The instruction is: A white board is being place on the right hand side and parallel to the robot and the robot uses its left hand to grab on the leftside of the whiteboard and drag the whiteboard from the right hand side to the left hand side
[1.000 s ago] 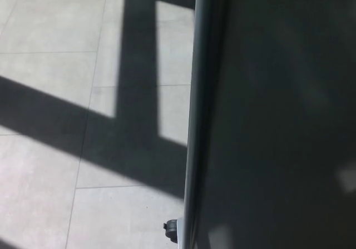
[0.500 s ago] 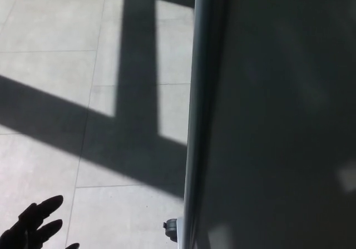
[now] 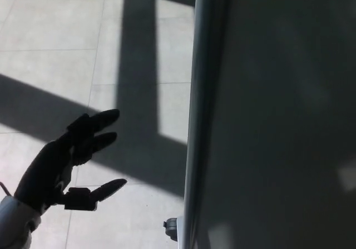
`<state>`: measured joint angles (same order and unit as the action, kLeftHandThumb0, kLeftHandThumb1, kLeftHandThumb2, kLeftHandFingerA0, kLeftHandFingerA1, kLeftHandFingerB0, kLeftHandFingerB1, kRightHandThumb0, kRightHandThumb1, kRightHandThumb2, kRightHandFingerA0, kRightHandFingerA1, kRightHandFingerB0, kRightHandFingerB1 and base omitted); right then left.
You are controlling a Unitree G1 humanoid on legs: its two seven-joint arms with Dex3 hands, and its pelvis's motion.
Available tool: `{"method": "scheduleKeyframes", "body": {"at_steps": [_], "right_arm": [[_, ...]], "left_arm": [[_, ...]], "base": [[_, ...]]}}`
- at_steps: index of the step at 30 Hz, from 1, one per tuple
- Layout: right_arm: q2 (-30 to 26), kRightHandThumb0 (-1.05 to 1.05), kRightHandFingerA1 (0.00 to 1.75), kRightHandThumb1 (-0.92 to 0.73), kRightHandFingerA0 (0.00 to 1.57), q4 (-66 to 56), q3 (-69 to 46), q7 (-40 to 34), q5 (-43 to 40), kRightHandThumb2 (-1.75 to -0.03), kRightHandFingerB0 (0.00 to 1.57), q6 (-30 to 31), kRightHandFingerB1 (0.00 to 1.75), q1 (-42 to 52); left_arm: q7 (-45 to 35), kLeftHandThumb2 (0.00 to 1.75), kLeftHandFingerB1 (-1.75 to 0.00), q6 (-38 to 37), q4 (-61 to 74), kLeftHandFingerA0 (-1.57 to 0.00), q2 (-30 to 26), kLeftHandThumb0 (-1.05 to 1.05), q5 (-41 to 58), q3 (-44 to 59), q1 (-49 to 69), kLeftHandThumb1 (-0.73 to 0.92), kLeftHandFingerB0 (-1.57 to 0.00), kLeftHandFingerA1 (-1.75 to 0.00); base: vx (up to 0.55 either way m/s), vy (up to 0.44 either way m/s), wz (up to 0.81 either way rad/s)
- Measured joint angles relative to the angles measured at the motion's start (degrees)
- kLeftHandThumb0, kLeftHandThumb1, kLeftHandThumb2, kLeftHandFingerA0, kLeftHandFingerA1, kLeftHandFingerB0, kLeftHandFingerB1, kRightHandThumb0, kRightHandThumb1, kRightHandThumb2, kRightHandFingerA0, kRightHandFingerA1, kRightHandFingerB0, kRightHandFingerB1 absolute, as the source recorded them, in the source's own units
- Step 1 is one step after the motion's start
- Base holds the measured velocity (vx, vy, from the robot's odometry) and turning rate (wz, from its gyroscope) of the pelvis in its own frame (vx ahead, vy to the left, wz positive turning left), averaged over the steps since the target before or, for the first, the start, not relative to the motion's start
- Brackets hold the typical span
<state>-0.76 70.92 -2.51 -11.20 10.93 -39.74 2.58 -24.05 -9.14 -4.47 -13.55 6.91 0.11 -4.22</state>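
Observation:
The whiteboard [image 3: 278, 121] fills the right half of the head view, its face in dark shade. Its pale metal left edge [image 3: 193, 121] runs nearly top to bottom. My left hand [image 3: 67, 163] is up in the lower left, black, open, with two fingers and the thumb spread and pointing toward the board's edge. A wide gap of floor lies between the fingertips and the edge. It holds nothing. My right hand does not show.
Pale floor tiles [image 3: 50, 21] lie to the left, crossed by broad dark shadow bands. A small grey caster [image 3: 172, 228] of the board's stand shows at the bottom beside the frame.
My left hand has risen from the bottom left corner and moved right toward the board's edge, fingers still spread. The board has not moved.

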Motion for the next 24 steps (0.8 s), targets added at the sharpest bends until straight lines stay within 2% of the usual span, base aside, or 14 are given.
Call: {"method": "scheduleKeyframes", "body": {"at_steps": [1, 3, 4, 11, 12, 13, 15, 16, 17, 18, 19, 20, 21, 24], "right_arm": [[-0.1, -0.55, 0.81, -0.85, 0.54, -0.1, 0.0, 0.0, 0.0, -0.66, 0.04, -0.3, 0.62, 0.0], [-0.8, -0.56, 0.8, -0.86, 0.54, -0.3, 0.0, 0.0, 0.0, -0.66, 0.04, -1.4, 0.63, 0.1], [-1.1, -0.55, 0.82, -0.85, 0.54, -0.3, 0.0, 0.0, 0.0, -0.68, 0.03, -1.8, 0.66, 0.2], [-1.8, -0.55, 0.87, -0.81, 0.53, -0.3, 0.2, 0.0, 0.0, -0.7, 0.01, -4.1, 0.7, 0.9], [-1.8, -0.48, 0.81, -0.57, 0.57, -0.2, 0.2, 0.0, -0.1, -1.07, 0.0, -4.3, 0.55, 0.9], [-1.8, -0.55, 0.85, -0.81, 0.55, -0.2, 0.2, 0.1, -0.1, -0.7, 0.03, -4.6, 0.66, 0.9], [-1.8, -0.54, 0.86, -0.81, 0.56, -0.2, 0.2, 0.3, -0.2, -0.7, 0.01, -5.3, 0.68, 1.0], [-1.8, -0.58, 0.83, -0.65, 0.59, -0.2, 0.2, 0.4, -0.2, -1.02, 0.06, -5.6, 0.59, 1.0], [-1.8, -0.54, 0.84, -0.82, 0.57, -0.2, 0.3, 0.4, -0.2, -0.7, 0.02, -6.0, 0.64, 1.1], [-1.8, -0.57, 0.82, -0.81, 0.56, -0.3, 0.4, 0.4, -0.1, -0.69, 0.01, -6.5, 0.61, 1.3], [-1.8, -0.62, 0.79, -0.65, 0.57, -0.3, 0.5, 0.4, -0.1, -1.03, 0.06, -6.7, 0.57, 1.4], [-1.8, -0.62, 0.79, -0.65, 0.57, -0.6, 0.6, 0.4, -0.1, -1.03, 0.06, -7.1, 0.57, 1.6], [-1.8, -0.59, 0.79, -0.85, 0.55, -0.7, 0.6, 0.4, -0.1, -0.68, 0.02, -7.3, 0.6, 1.7], [-2.1, -0.62, 0.77, -0.89, 0.53, -2.4, 0.9, 0.6, -0.1, -0.67, 0.02, -9.4, 0.57, 1.9]], "left_arm": [[-0.2, 0.9, -0.47, 0.5, 0.2, -0.05, 0.0, -0.26, 0.0, -0.4, -0.6, 0.39, -0.01, -0.5], [-0.7, 0.61, -0.33, 2.6, 0.7, -0.17, 0.1, -0.41, 0.1, -1.8, -2.6, 0.46, -0.13, -0.4], [-0.9, 0.9, -0.47, 3.5, 0.8, -0.04, 0.3, -0.25, 0.2, -2.4, -3.3, 0.4, 0.0, -0.49], [-1.5, 0.93, -0.47, 9.8, 0.4, -0.04, 2.8, -0.21, 0.2, -6.4, -10.1, 0.48, 0.0, -0.49], [-1.5, 0.93, -0.48, 10.2, 0.1, -0.05, 2.9, -0.21, 0.2, -6.5, -10.9, 0.47, 0.0, -0.5], [-1.5, 0.92, -0.48, 11.0, -0.4, -0.05, 3.3, -0.23, 0.2, -6.9, -12.1, 0.46, 0.0, -0.5], [-1.4, 0.92, -0.48, 12.1, -2.1, -0.05, 4.2, -0.23, 0.1, -7.8, -14.4, 0.45, 0.0, -0.5], [-1.4, 0.92, -0.48, 12.4, -2.8, -0.05, 4.5, -0.24, 0.0, -8.1, -15.0, 0.45, 0.0, -0.49], [-1.4, 0.92, -0.48, 12.6, -3.6, -0.04, 4.8, -0.24, 0.0, -8.3, -15.6, 0.44, 0.0, -0.49], [-1.4, 0.92, -0.48, 12.7, -4.5, -0.04, 5.1, -0.26, 0.0, -8.5, -16.1, 0.44, 0.0, -0.49], [-1.3, 0.92, -0.49, 12.8, -4.9, -0.03, 5.2, -0.27, 0.0, -8.6, -16.3, 0.43, 0.0, -0.49], [-1.3, 0.92, -0.49, 12.9, -5.7, -0.03, 5.4, -0.27, 0.0, -8.6, -16.6, 0.43, 0.0, -0.49], [-1.4, 0.93, -0.49, 13.1, -6.0, -0.02, 5.5, -0.27, 0.0, -8.6, -16.8, 0.44, 0.0, -0.48], [-1.4, 0.92, -0.49, 13.9, -7.8, -0.02, 5.6, -0.28, 0.0, -8.3, -18.1, 0.42, 0.0, -0.48]], "base": [[0.0, 0.0, 0.0], [0.0, 0.0, 0.0], [0.0, 0.0, 0.0], [0.0, 0.0, 0.0], [0.0, 0.0, 0.0], [0.0, 0.0, 0.0], [0.0, 0.0, 0.0], [0.0, 0.0, 0.0], [0.0, 0.0, 0.0], [0.0, 0.0, 0.0], [0.0, 0.0, 0.0], [0.0, 0.0, 0.0], [0.0, 0.0, 0.0], [0.0, 0.0, 0.0]]}}
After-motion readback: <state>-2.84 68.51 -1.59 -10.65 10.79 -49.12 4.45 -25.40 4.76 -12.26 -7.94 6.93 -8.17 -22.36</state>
